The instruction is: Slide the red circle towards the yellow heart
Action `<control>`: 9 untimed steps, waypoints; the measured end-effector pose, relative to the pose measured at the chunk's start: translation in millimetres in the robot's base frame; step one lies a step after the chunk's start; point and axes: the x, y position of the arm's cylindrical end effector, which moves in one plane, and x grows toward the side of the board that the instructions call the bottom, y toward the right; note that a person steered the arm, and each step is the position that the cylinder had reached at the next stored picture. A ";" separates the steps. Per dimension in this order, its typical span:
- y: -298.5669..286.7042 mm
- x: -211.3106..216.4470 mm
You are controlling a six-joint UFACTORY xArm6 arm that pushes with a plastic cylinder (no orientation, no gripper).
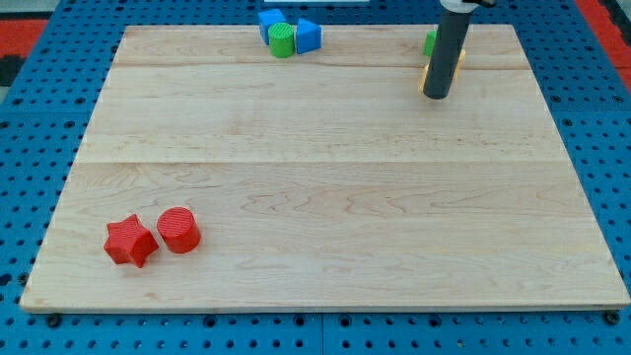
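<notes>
The red circle (178, 230) lies near the board's bottom left, touching a red star (130, 241) on its left. My tip (437, 96) rests on the board near the top right, far from the red circle. The rod partly hides three blocks behind it: two yellow blocks (424, 75), whose shapes I cannot make out, show as slivers at the rod's left and right edges, and a green block (431, 41) shows above the left one.
A cluster at the top middle holds a blue block (269, 20), a green circle (283, 40) and a blue cube (309, 35). The wooden board (325, 187) lies on a blue pegboard surface.
</notes>
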 end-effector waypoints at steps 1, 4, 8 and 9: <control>-8.9 84.2; -193.8 283.7; -347.0 232.8; -315.8 230.4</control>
